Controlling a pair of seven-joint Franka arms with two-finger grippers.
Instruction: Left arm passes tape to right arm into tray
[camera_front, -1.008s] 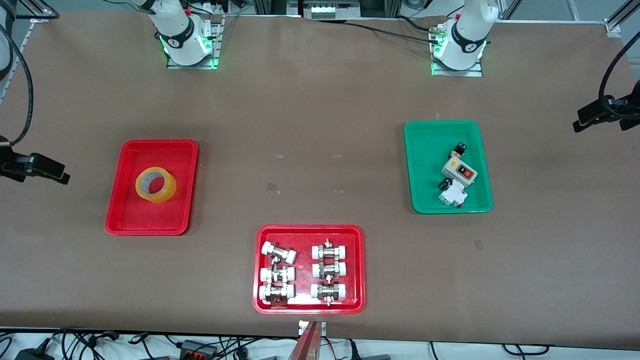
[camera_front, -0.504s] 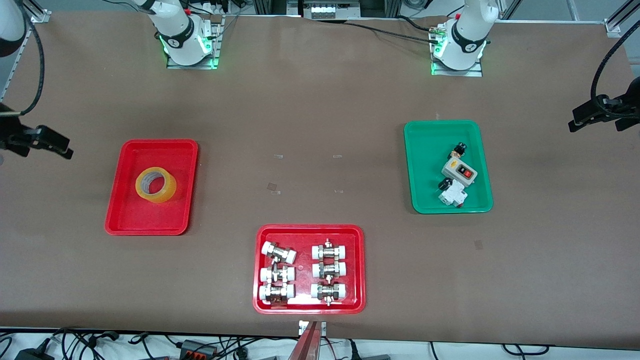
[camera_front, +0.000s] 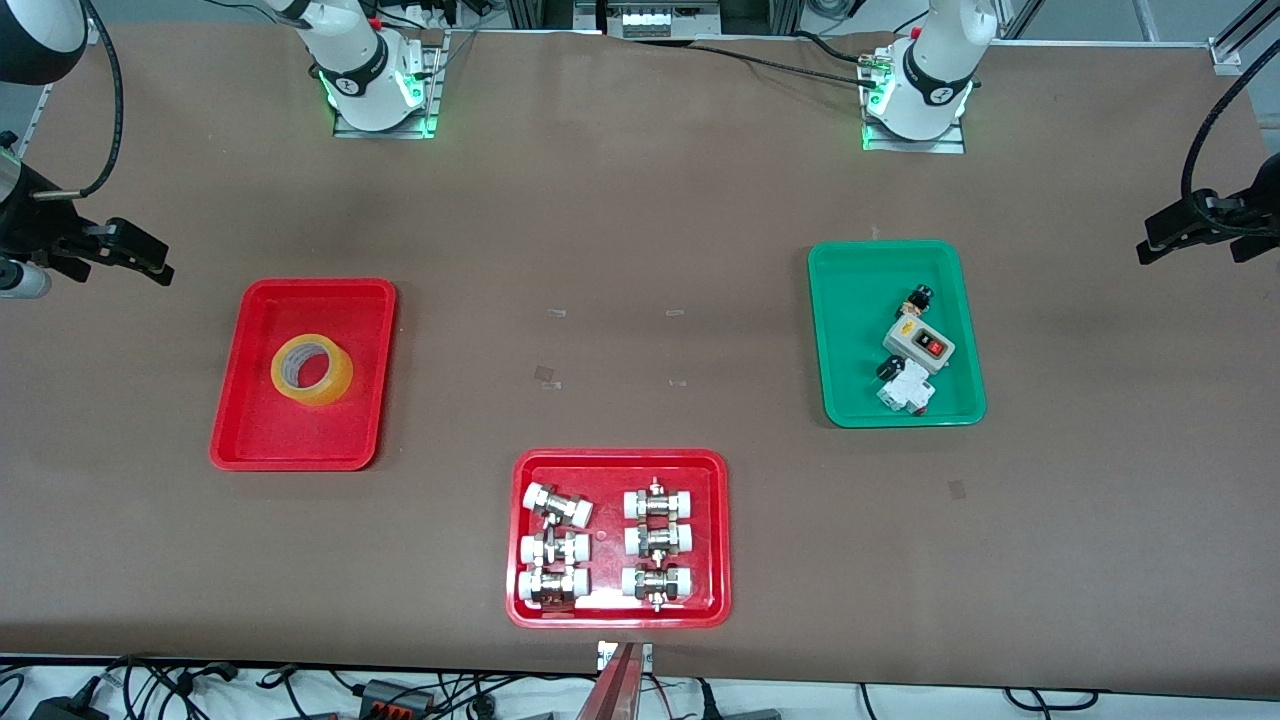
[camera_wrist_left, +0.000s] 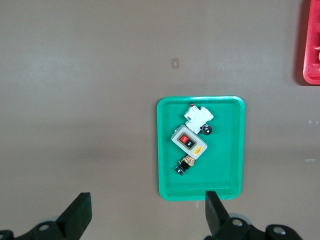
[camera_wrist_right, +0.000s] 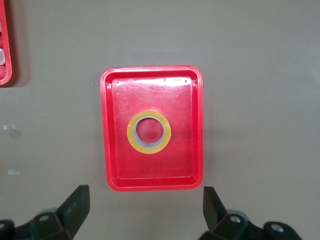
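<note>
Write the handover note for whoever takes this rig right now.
Left tool: open, empty, up over the table's left-arm end by the green tray.
Right tool: open, empty, up over the right-arm end, beside the red tray.
Tape: lying flat in the red tray, untouched.
Done: nothing visible; tape still where it was.
Left: nothing visible; both arms wait clear.

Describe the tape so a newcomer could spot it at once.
Start at the right arm's end of the table and find the plain red tray, which holds no metal fittings. The tape lies flat in it: a translucent yellow roll with a pale core, the only ring-shaped thing on the table.
</note>
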